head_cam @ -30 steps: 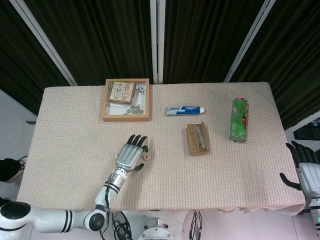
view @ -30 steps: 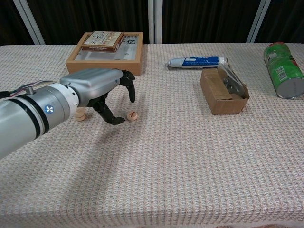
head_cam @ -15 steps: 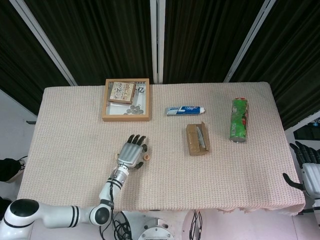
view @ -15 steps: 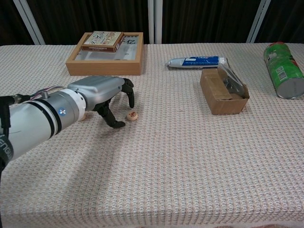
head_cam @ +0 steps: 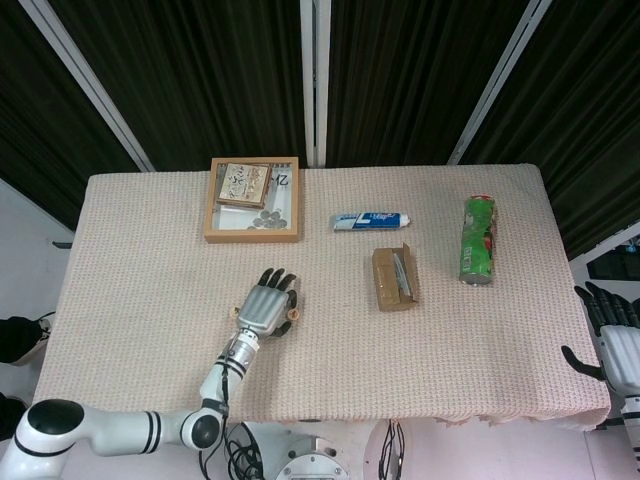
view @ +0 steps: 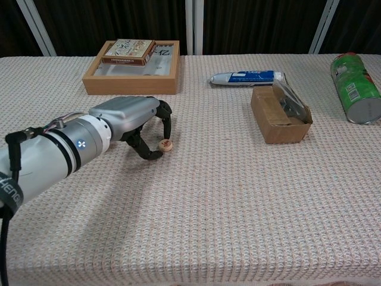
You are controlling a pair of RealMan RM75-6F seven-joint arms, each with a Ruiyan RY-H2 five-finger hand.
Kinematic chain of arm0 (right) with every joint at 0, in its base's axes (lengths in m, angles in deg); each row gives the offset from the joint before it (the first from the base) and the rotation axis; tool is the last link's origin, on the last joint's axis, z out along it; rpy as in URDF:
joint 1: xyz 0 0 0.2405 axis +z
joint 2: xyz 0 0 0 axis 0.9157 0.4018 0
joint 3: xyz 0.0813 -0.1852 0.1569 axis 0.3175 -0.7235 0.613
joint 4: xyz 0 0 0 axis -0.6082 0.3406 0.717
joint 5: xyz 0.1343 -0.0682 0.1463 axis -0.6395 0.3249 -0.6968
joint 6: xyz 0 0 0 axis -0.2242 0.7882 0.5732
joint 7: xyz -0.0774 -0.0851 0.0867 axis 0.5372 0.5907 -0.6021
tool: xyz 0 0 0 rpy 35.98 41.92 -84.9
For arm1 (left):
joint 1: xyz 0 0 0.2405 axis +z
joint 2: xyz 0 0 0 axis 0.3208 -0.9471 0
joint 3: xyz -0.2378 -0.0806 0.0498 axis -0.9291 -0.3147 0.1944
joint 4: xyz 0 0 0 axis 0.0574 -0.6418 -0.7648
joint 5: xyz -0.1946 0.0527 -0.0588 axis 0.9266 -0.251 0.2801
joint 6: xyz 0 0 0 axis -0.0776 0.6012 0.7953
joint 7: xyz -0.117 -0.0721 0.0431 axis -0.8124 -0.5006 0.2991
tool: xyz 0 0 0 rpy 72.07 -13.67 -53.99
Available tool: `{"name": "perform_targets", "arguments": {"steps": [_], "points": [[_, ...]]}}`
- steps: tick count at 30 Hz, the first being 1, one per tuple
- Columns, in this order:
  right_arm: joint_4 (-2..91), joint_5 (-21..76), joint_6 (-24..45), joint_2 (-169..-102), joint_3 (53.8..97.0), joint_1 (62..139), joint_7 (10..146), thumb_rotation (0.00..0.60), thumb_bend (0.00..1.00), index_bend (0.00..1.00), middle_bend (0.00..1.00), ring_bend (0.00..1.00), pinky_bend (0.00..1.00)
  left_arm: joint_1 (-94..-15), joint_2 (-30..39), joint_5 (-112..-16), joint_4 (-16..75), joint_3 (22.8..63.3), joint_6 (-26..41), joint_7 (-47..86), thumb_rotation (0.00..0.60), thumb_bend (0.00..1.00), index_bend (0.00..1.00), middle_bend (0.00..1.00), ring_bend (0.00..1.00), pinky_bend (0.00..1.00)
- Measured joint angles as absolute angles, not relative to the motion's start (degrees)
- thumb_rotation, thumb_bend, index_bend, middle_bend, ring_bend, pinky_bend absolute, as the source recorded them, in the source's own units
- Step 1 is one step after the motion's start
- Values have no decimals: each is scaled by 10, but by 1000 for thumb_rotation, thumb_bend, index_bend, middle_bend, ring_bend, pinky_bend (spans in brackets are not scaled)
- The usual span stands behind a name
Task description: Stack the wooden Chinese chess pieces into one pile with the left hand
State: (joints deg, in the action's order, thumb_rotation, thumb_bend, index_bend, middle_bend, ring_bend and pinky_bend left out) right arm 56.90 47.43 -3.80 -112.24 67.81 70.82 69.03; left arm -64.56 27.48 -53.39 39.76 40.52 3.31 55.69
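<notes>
Since a second ago our left hand (view: 128,117) has dropped and closed in on the chess piece (view: 166,145); thumb and a finger now pinch it, piece on the cloth right of the palm. We can see another piece left of the palm. Right hand (head_cam: 613,340) off the table edge, fingers apart, empty.

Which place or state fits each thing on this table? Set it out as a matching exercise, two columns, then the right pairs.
Things
1. chess piece
2. green can
3. toothpaste tube
4. cardboard box

Descriptions
A. lying on its side at the table's right end
B. open-topped, just in front of the tube
C. at the fingers of the left hand
D. blue and white, right of the wooden tray

Pairs: 1-C, 2-A, 3-D, 4-B
</notes>
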Motion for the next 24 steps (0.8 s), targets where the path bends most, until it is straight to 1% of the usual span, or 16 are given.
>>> {"name": "perform_targets", "arguments": {"steps": [12,16,24], "points": [[560,472,-36,-1125,676,705,684,600,224,0,0,0,0,-650,280,-531,390,401,13,535,600,246,462,105,0,0],[558,471,-35,-1125,676,706,682,600,224,0,0,0,0,-650,281,-533,387,400,14,530,600,253,496,112,0,0],[556,470,-34,-1125,676,705,681,600,224,0,0,0,0,-645,269,-533,400,400,23,529,600,256,503,116,0,0]]}}
